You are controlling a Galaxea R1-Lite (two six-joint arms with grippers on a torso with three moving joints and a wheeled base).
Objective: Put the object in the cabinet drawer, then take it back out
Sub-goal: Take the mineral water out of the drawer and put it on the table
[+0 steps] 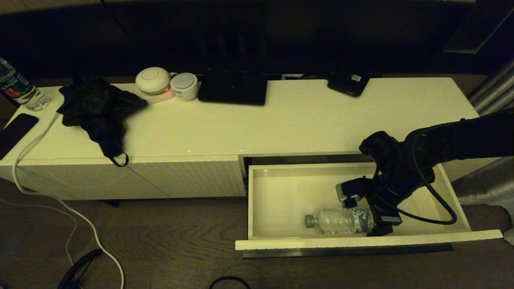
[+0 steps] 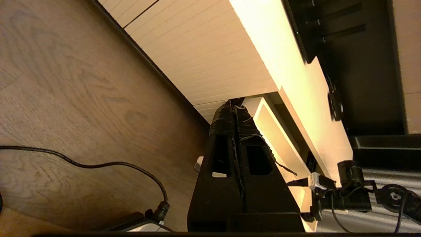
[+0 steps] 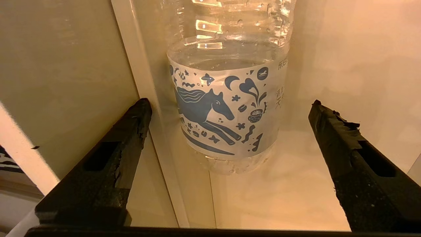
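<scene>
Inside the pulled-out drawer (image 1: 449, 190), the water bottle (image 1: 339, 220) lies on its side near the front wall, cap pointing to my left. My right gripper (image 3: 230, 131) hangs at its labelled end, spread wide and gripping nothing. My left gripper (image 2: 235, 113) sits clenched low by the cabinet (image 2: 210, 59).
</scene>
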